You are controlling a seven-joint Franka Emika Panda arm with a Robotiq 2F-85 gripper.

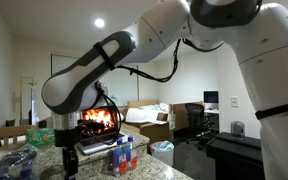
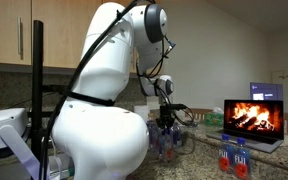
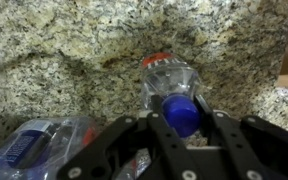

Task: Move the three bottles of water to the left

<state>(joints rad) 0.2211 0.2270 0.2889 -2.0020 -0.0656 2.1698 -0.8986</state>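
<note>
Right, my gripper (image 3: 182,122) is clamped on a small clear blue-capped plastic bottle (image 3: 169,78); a second bottle (image 3: 32,146) lies just beside it.

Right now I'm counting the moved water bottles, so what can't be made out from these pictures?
Exterior view: the robot's body blocks much of the counter.
Wrist view: the jaws cover part of the held bottle; a second bottle is blurred and cut off at the bottom edge.
</note>
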